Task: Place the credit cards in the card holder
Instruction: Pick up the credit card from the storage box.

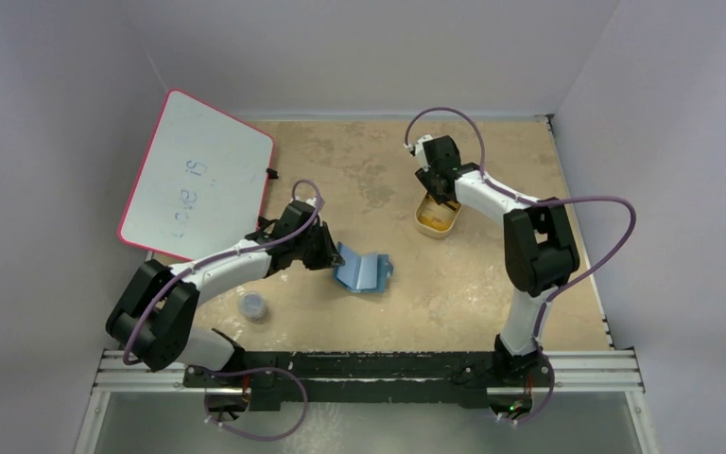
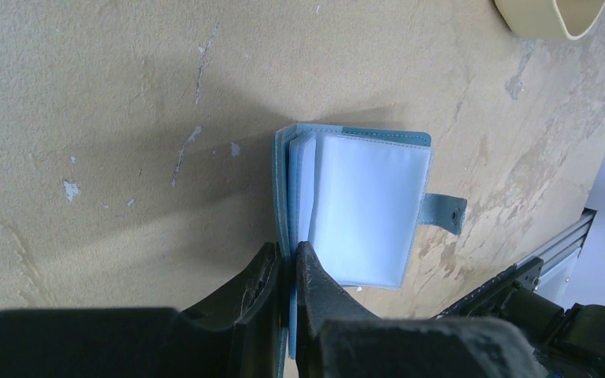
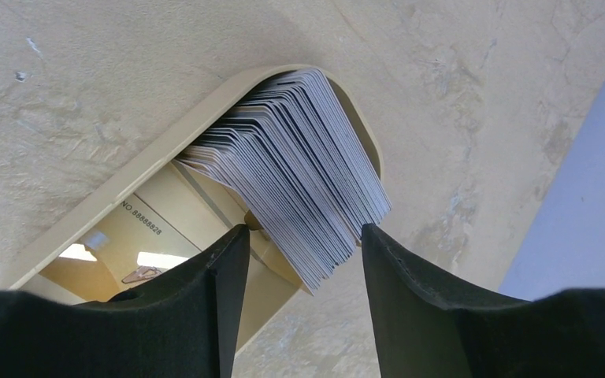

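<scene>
The left gripper [image 2: 287, 256] pinches the card holder [image 2: 370, 205] by its near edge, both dark fingers pressed together on a blue cover leaf. The holder lies open on the tan, scuffed table [image 1: 378, 180], left of centre. Its glossy clear pockets face up and fan slightly at the spine, and a small blue snap tab juts from the far side. No card shows in the pockets that are visible.

Across the table, well apart from the holder, a beige oval tray [image 3: 165, 153] holds the credit cards [image 3: 299, 189]. A thick stack of grey-silver cards leans fanned against one end of the tray, its edges spilling over the rim. Orange-yellow cards lie flat on the tray floor, one with printed numbers showing.

The right gripper [image 3: 303, 236] hangs over the tray with its jaws spread wide, one finger on each side of the low end of the fanned stack. It holds nothing, and whether either finger touches the cards cannot be told.

A pink-rimmed whiteboard [image 1: 198, 175] leans at the table's far left. A small round container [image 1: 253, 305] sits near the left arm.
</scene>
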Action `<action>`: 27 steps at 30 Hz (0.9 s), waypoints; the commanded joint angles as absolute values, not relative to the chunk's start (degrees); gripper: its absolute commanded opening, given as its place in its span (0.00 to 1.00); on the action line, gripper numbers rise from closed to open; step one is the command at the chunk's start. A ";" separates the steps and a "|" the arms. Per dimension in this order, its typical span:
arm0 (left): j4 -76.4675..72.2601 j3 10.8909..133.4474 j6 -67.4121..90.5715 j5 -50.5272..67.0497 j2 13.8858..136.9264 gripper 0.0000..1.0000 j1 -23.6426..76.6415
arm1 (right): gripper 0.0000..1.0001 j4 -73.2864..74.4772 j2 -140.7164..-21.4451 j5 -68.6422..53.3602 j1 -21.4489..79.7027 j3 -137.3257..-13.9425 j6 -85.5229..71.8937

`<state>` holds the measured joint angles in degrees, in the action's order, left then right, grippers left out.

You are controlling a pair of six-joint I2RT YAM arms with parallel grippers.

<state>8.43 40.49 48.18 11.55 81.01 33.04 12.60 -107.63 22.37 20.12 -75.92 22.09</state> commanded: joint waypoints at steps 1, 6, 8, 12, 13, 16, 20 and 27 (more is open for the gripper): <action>6.95 40.79 46.82 11.68 79.92 0.00 33.13 | 0.55 10.51 -108.12 27.15 19.94 -76.57 22.42; 7.11 41.00 46.77 11.60 79.89 0.00 33.13 | 0.44 10.56 -107.83 27.33 19.95 -76.90 22.41; 7.12 40.93 46.93 11.45 79.73 0.00 33.13 | 0.39 10.67 -107.55 27.50 19.93 -76.94 22.42; 8.03 41.45 47.09 10.95 79.67 0.00 33.13 | 0.32 10.71 -106.78 27.49 19.95 -77.17 21.98; 8.80 41.93 47.11 10.52 79.70 0.00 33.13 | 0.31 10.63 -106.50 27.24 19.95 -77.29 21.97; 9.40 42.52 47.17 10.46 79.40 0.00 33.13 | 0.24 11.34 -105.65 26.95 20.04 -77.87 21.70; 9.69 42.82 47.63 10.16 79.18 0.00 33.09 | 0.13 15.19 -104.69 25.17 20.16 -80.73 20.41; 11.94 44.21 49.48 8.79 79.52 0.00 33.13 | 0.00 31.69 -102.63 10.01 21.01 -88.88 8.03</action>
<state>11.70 41.25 48.53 9.69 80.97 33.04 24.12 -107.42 18.15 20.36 -84.88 15.25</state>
